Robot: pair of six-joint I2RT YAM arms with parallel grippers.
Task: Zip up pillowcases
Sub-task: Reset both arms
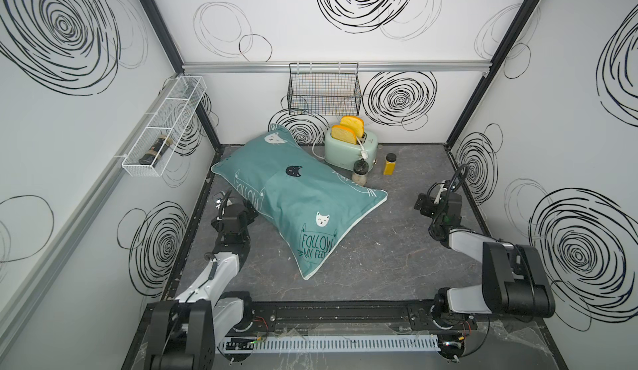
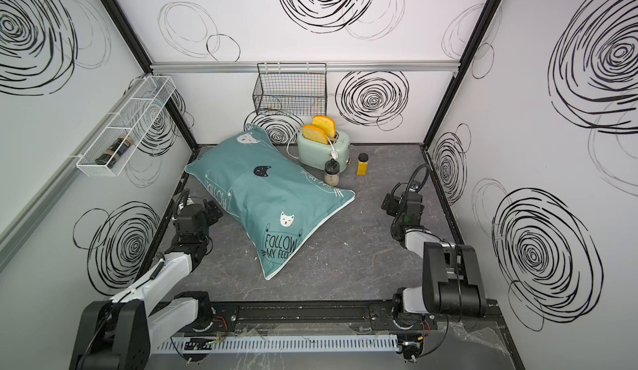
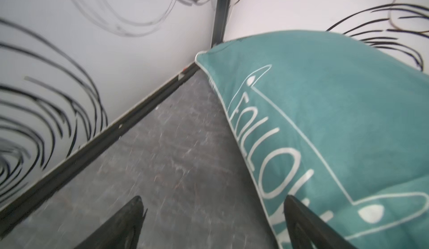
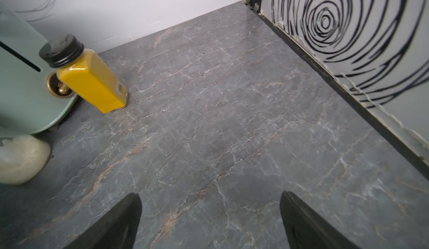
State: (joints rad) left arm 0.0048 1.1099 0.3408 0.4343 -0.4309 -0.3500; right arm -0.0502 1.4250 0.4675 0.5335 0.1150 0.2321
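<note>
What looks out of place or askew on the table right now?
The teal pillowcase lies diagonally, its far corner raised against the back wall beside the toaster. The toaster's white cord is draped over its top. A dark bottle lies on its side in the white wire basket. Nothing looks spilled.

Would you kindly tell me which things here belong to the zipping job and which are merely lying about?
Job: plump teal fabric pillowcase with cat faces; left end effector; right end effector, both open.
Lying about: mint-green toaster with toast slices; yellow black-capped bottle; clear shaker jar; black wire basket; white wire shelf holding a dark jar.
</note>
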